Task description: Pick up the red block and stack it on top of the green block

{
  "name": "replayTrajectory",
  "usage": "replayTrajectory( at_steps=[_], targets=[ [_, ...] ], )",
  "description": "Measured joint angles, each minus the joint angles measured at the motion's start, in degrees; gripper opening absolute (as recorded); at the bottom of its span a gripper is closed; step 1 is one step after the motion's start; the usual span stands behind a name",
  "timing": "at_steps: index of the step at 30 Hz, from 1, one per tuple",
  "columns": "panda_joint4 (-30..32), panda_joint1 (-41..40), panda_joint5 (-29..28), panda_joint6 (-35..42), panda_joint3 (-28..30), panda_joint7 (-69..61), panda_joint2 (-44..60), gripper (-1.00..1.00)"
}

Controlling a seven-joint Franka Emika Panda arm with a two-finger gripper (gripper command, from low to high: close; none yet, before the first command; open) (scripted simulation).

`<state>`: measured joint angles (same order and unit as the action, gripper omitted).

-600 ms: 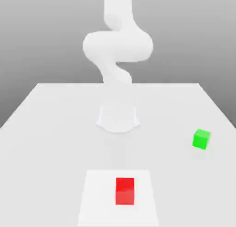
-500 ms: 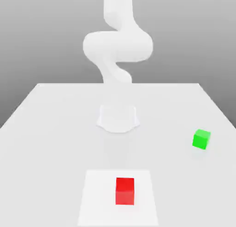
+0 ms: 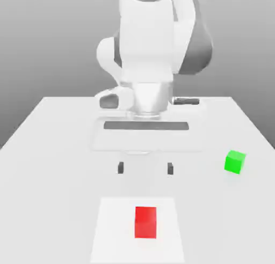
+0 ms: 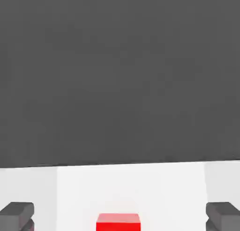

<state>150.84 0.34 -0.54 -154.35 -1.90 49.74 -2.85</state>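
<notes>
Gripper wide open, holding nothing, above table; red block near, green block well apart.

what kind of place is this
Most likely a simulated robot test bench, not a real room: a bare white table, featureless grey backdrop, and just a red block and a green block.

Red block & green block: smooth, matt, plain faces; table matt white; arm smooth.
</notes>
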Motion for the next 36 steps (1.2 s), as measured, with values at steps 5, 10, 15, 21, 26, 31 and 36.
replayTrajectory(
  at_steps=[5, 10, 15, 21, 26, 31, 36],
  targets=[
    [2.4, 0.2, -0.3, -6.7, 0.0, 0.7, 10.4, 0.0],
    [1.4, 0.8, -1.0, -13.5, 0.7, 1.3, 18.5, -1.0],
    [1.2, 0.8, -1.2, -14.3, 0.7, 1.5, 19.4, -1.0],
    [2.7, 0.2, -0.2, -6.3, 0.0, 0.8, 10.0, -1.0],
    [4.7, 6.7, 1.1, -3.1, -4.3, -8.2, 4.7, -1.0],
    [7.0, 16.2, 3.1, -2.0, -7.6, -20.8, 1.3, -1.0],
    [9.2, 24.8, 5.1, -0.9, -10.6, -33.4, -2.0, -1.0]
  ],
)
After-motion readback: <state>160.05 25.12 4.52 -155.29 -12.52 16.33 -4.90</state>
